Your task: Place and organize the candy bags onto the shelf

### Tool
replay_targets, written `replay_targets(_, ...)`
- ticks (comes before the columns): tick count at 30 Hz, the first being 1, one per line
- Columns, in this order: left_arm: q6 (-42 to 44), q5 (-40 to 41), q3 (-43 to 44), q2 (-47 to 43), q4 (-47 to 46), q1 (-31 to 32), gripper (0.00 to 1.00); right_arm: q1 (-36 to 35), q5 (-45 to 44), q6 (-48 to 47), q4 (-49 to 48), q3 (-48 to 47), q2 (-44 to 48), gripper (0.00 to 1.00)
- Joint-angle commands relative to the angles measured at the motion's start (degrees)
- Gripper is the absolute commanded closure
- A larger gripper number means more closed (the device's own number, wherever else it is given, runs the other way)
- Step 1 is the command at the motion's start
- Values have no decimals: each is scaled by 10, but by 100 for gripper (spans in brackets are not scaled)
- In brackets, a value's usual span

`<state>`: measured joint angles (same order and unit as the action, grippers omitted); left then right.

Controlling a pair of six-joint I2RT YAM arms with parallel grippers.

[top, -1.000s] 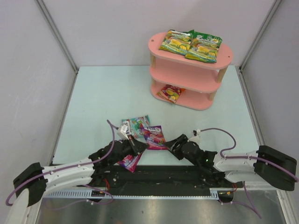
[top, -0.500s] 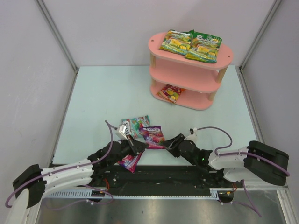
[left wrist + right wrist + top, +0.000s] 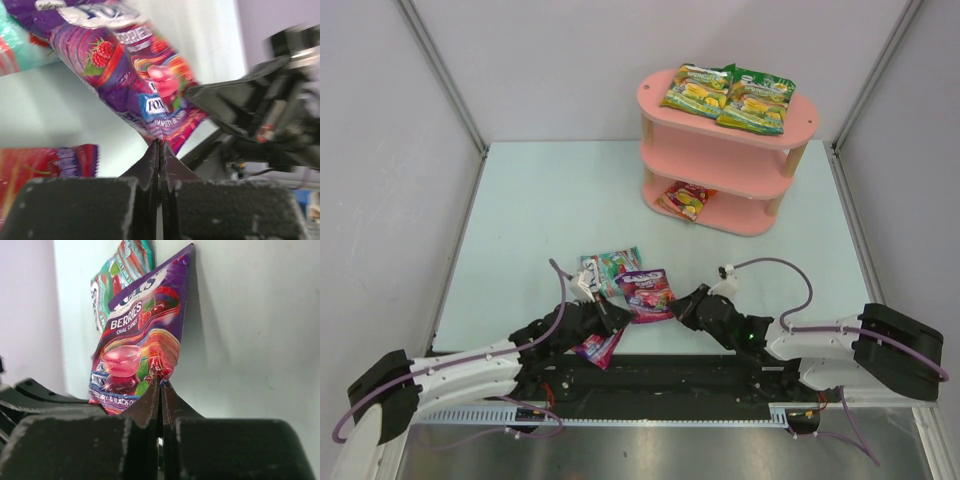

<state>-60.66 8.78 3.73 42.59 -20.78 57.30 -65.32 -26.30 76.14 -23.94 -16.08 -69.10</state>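
Shelf (image 3: 720,158) — 2 green bags (image 3: 728,97) up top, orange bag (image 3: 686,198) btm.

The top view looks down from behind; both wrist views closely face the purple bag (image 3: 135,340).

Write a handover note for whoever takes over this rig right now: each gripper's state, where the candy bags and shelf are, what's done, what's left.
Left gripper: shut on one edge of the purple bag. Right gripper: shut on the same bag from the other side.
Done: three on the shelf, a green-yellow bag and a second green-yellow bag on the top tier, an orange-red bag on the bottom tier.
Left: the purple bag, the teal bag just beyond it on the table, the magenta bag by the left arm.
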Motion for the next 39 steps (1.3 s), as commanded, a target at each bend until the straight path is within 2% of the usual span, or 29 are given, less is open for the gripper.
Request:
replay_targets(1,48,7,54,45,56,0,100,-42,-52,-165,47,-78,-4,100)
replay_targets(4,70,20,75,64,76,0,100,-70,-109,-204,77,-97,-6,100)
replay_targets(8,111,40,114,93,109,5,100,-86,-135,-235,60,-102,-6,100)
replay_targets(11,138,60,155,113,141,12,100,-102,-179,-255,86,-127,-12,100)
replay_targets(13,152,76,188,118,165,17,100,-104,-199,-260,84,-128,-6,100)
replay_targets(20,222,114,265,159,201,18,100,-106,-269,-365,48,-128,20,100)
replay_targets(27,273,135,341,224,192,18,100,-95,-315,-546,-74,-128,17,100)
replay_targets(39,346,174,442,251,195,17,100,-36,-271,-753,-268,-128,-3,100)
